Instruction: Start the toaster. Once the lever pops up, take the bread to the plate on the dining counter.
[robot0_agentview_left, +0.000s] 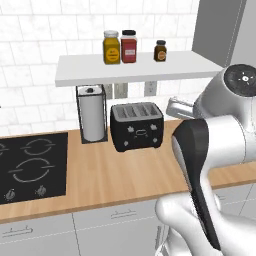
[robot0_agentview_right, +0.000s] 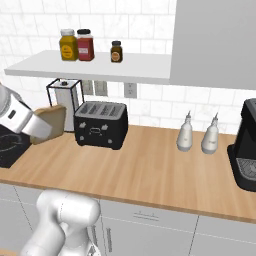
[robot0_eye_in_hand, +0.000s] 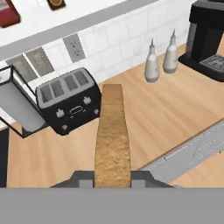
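**Bread up off the worktop, clamped in the hand**

Wood worktop (robot0_agentview_right: 150, 170) runs under white tile, with a white shelf (robot0_agentview_left: 135, 70) above carrying three jars. From the right base view I see the gripper (robot0_agentview_right: 42, 131) clamped on the bread (robot0_agentview_right: 52, 122), lifted clear, just left of the toaster (robot0_agentview_right: 101, 124). That view also gives me two white bottles (robot0_agentview_right: 197, 135) and one black coffee machine (robot0_agentview_right: 245, 150). Left base view adds the cooktop (robot0_agentview_left: 32, 165) and one paper towel roll (robot0_agentview_left: 92, 120). Hand view looks edge-on along the slice, toaster beyond, slots empty.
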